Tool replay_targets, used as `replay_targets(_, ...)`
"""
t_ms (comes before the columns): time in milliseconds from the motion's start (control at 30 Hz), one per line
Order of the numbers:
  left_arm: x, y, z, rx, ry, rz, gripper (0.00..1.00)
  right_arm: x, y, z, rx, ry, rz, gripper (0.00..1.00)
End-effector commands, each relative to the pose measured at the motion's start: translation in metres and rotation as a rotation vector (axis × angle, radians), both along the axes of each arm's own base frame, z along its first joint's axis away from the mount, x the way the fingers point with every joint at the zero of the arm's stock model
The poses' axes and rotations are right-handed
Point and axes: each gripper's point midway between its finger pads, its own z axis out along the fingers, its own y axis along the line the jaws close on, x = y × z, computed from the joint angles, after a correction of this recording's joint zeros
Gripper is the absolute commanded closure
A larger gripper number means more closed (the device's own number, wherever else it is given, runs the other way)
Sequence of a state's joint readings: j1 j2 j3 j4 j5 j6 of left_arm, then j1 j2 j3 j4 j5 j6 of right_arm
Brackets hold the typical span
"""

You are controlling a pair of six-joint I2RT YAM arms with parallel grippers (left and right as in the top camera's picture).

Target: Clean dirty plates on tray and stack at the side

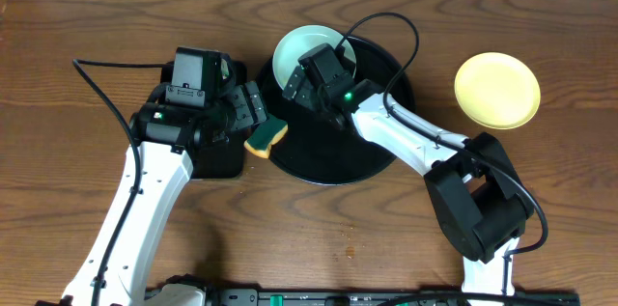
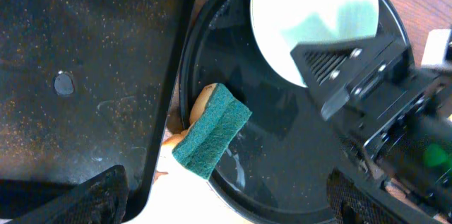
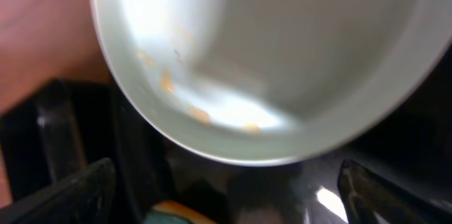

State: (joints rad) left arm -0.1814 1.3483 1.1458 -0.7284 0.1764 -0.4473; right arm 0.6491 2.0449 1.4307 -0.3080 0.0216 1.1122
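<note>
Showing only wrist-close — orange smears [image 3: 201,114] on mint plate [image 3: 282,54]; left claw [image 2: 226,194], right claw [image 3: 226,192] both agape

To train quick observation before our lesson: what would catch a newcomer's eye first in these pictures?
A large black round tray sits centrally, with a pale mint plate at its far-left edge, small orange-brown smears on it. A green-and-yellow sponge lies on the tray's left rim, and a yellow plate sits alone on the table to the right.
</note>
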Motion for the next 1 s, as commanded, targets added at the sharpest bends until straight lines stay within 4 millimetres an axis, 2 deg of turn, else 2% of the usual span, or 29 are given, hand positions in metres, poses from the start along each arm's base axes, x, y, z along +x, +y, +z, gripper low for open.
replay_targets(0,0.002,0.003,0.004,0.009,-0.014,0.008,0.11,0.009,-0.005,0.007,0.021,-0.015,-0.070,0.02)
replay_targets(33,0.002,0.003,0.004,0.009,-0.014,0.008,0.11,0.008,-0.006,0.006,0.012,-0.010,-0.059,0.16)
replay_targets(67,0.002,0.003,0.004,0.009,-0.014,0.008,0.10,0.004,-0.009,0.003,0.005,0.013,-0.069,0.42)
replay_targets(133,0.002,0.003,0.004,0.009,-0.013,0.008,0.10,-0.004,-0.017,-0.005,0.018,0.088,-0.165,0.74)
replay_targets(200,0.002,0.003,0.004,0.009,-0.014,0.008,0.10,-0.008,-0.026,-0.010,0.026,0.132,-0.269,0.85)
replay_targets(300,0.002,0.003,0.004,0.009,-0.013,0.008,0.10,-0.004,-0.035,-0.010,0.022,0.123,-0.363,0.86)
replay_targets(500,0.002,0.003,0.004,0.009,-0.014,0.008,0.10,0.003,-0.040,-0.011,0.047,0.108,-0.459,0.78)
replay_targets(967,0.002,0.003,0.004,0.009,-0.014,0.008,0.10,-0.001,-0.043,-0.024,0.057,0.145,-0.536,0.76)
